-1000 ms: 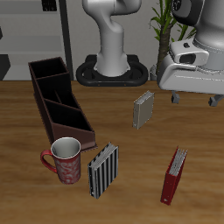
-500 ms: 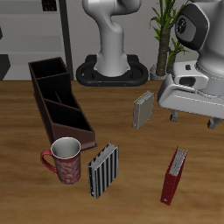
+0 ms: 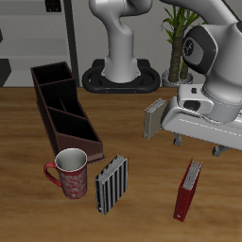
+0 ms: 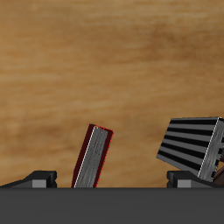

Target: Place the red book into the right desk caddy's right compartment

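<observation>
A slim red hardcover book [image 3: 189, 189] with pale page edges stands upright at the lower right of the frame, beside a black-and-white striped book [image 3: 111, 183] and a red patterned mug [image 3: 70, 173]. Above it hovers the white two-finger gripper [image 3: 198, 144] (fingers apart, holding nothing). The long maroon-brown desk caddy [image 3: 62, 106] sits at upper left.

The caddy [image 3: 64, 107] runs along the frame's left, with the mug [image 3: 69, 173] just below its near end. The striped book [image 3: 112, 183] stands right of the mug, the red book [image 3: 188, 189] sits lower right, and the grey book [image 3: 154, 119] is at centre.
</observation>
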Robot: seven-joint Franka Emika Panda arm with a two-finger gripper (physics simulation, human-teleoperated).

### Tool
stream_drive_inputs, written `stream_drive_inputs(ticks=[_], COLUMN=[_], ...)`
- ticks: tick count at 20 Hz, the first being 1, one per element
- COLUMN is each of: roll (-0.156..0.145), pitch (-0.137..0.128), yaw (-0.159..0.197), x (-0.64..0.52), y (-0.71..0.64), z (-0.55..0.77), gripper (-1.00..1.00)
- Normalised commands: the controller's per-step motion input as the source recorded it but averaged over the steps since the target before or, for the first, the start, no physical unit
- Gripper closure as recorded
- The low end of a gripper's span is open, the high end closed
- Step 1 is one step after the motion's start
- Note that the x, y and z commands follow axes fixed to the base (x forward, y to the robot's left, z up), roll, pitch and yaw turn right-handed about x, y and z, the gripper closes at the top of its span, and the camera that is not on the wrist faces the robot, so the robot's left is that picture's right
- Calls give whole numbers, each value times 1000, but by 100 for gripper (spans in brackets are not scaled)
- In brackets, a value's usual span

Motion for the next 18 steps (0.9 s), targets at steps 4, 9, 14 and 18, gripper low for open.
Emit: stream_drive_inputs(ticks=[4, 9, 14, 18], roll=[15, -6, 36, 14], pitch=[-17, 29, 50, 52], yaw=[-6, -57, -17, -11], x=[-70, -20, 30, 59], y=[-8, -36, 92, 74], z=[-387, -468, -451, -330], gripper=[-100, -100, -100, -100])
